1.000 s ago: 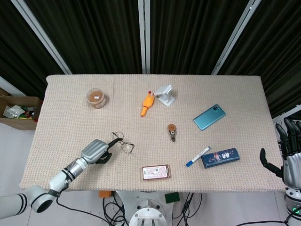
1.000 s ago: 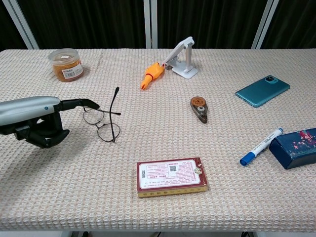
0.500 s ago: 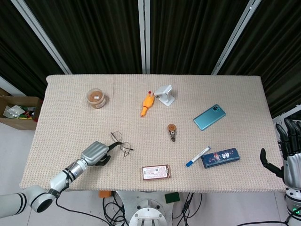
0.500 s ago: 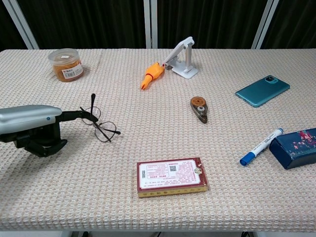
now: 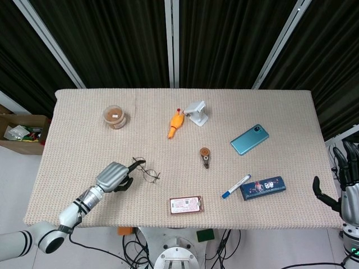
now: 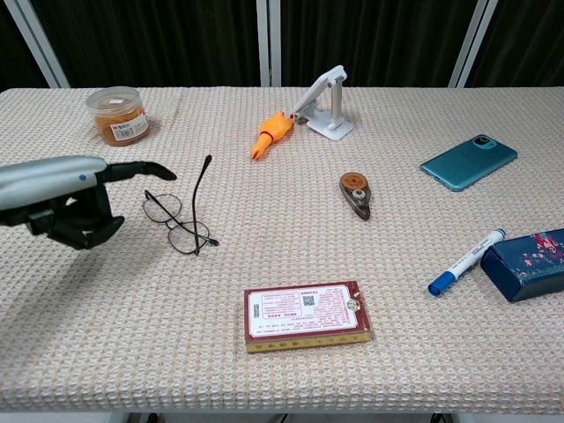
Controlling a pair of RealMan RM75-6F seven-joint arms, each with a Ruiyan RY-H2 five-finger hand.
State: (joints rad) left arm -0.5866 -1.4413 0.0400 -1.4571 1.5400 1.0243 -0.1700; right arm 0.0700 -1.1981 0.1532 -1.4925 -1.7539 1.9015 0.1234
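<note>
A pair of thin-framed glasses lies on the woven table cover at the front left, one temple sticking up. My left hand hovers just left of them. One finger reaches out over the near lens without clearly touching it, and the others are curled under. It holds nothing. My right hand hangs off the table's right edge with fingers spread and empty; the chest view does not show it.
On the table: an orange-filled jar, rubber chicken, white stand, brown tape roller, teal phone, blue marker, blue box, red box.
The left hand has moved only slightly. The glasses shifted slightly on the cloth, with one temple still pointing up. The right hand barely moved.
</note>
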